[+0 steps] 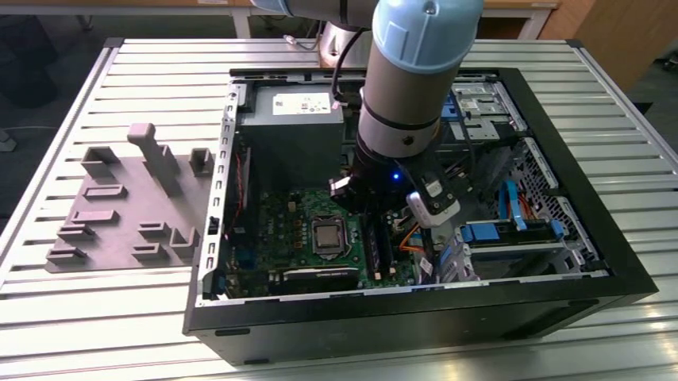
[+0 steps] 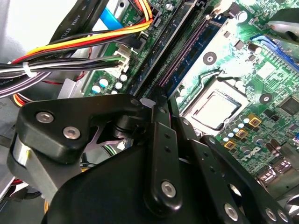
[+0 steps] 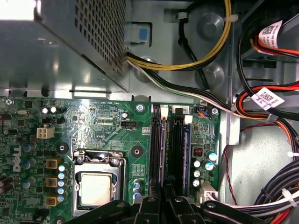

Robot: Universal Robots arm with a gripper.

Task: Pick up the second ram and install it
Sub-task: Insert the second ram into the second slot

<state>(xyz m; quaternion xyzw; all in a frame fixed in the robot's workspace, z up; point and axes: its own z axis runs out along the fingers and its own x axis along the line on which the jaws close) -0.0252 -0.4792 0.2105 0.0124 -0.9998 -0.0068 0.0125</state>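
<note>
Gripper (image 3: 163,204) hung low, right over the slots (image 3: 168,144), and it was shut, though I couldn't tell its hold, the ram perhaps hidden beneath it; any skew against those slots below could have jammed the ram or stressed the board (image 3: 107,126).
</note>
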